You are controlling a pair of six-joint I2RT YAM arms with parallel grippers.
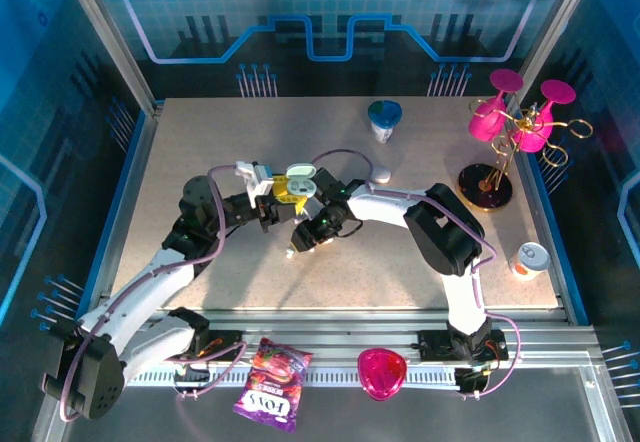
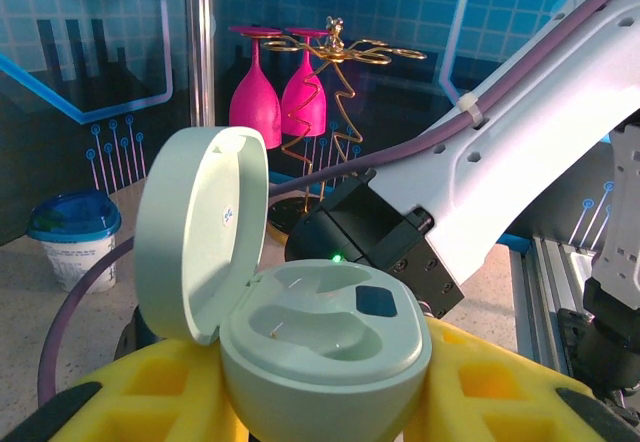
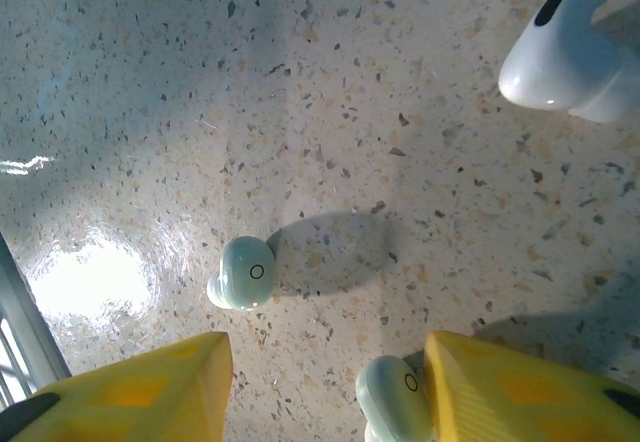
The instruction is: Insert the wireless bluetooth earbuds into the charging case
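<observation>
My left gripper (image 2: 325, 397) is shut on the pale green charging case (image 2: 330, 347), yellow fingers (image 2: 150, 397) on both sides. The lid (image 2: 195, 227) stands open and both wells look empty. From above, the case (image 1: 300, 182) is held over the table's middle, with the left gripper (image 1: 283, 196) under it. My right gripper (image 3: 325, 362) is open and points down at the table. One pale mint earbud (image 3: 393, 392) lies between its fingers, against the right finger (image 3: 510, 387). A second mint earbud (image 3: 243, 272) lies just beyond the left fingertip. The right gripper (image 1: 303, 235) hangs below the case.
A white stemmed earbud (image 3: 560, 57) lies further off. A white pebble-shaped thing (image 1: 381, 174), a blue-lidded cup (image 1: 385, 117) and a gold rack with pink glasses (image 1: 515, 127) stand at the back. A small cup (image 1: 530, 259) is at the right edge.
</observation>
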